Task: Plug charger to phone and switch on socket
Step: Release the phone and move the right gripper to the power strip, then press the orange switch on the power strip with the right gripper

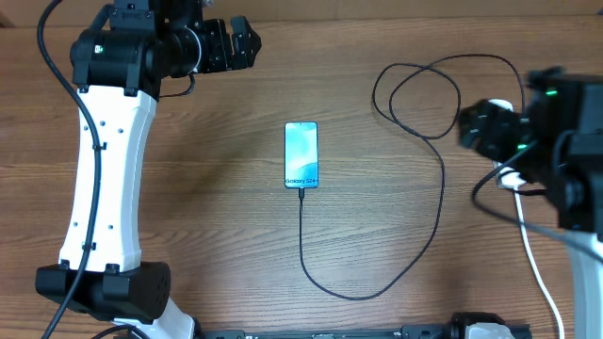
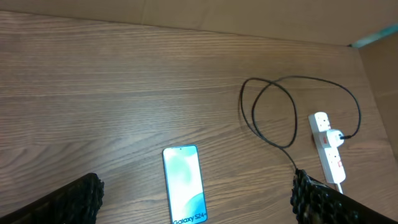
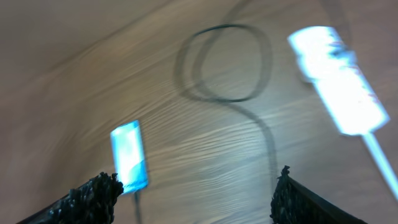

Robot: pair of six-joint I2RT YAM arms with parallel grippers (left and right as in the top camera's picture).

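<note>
The phone (image 1: 301,154) lies flat in the middle of the wooden table, its blue-teal screen up. The black charger cable (image 1: 439,202) runs from the phone's near end in a wide curve and loops at the far right toward the socket. The white socket (image 1: 510,175) is mostly hidden under my right arm in the overhead view. It shows fully in the left wrist view (image 2: 328,146) with the white plug in it. My left gripper (image 1: 241,42) is open and empty at the far left. My right gripper (image 1: 469,129) is open and empty beside the socket. The right wrist view is blurred; the phone (image 3: 129,155) and socket (image 3: 336,81) show there.
The socket's thick white cord (image 1: 537,268) runs toward the near right edge. A cardboard wall (image 2: 261,18) stands behind the table. The left arm's white base (image 1: 104,188) stands at the left side.
</note>
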